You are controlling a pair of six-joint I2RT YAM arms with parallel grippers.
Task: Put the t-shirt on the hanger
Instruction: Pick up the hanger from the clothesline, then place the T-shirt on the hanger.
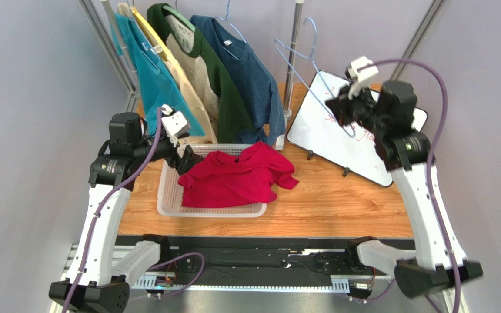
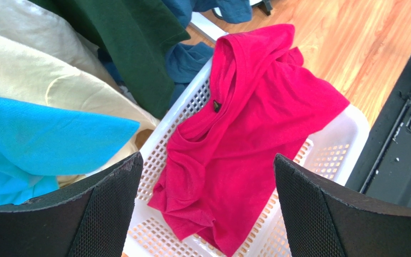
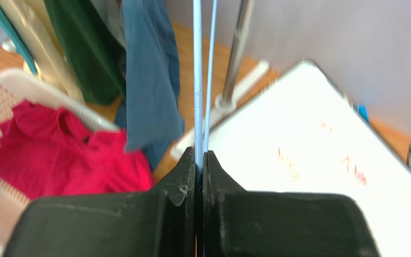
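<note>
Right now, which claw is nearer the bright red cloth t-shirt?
Left. The left claw hangs open left of the red cloth t-shirt; the right claw is away to the right, shut on the light-blue wire hanger.

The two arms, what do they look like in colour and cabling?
Both the left arm and the right arm have white links and black joints. A purple cable loops along each. A white camera block sits at each wrist. The fingers are black with a fine mesh texture.

White arm links (image 1: pixel 99 222), black joints (image 1: pixel 126 127) — purple cables (image 1: pixel 443 91), black textured fingers (image 2: pixel 106 214).
</note>
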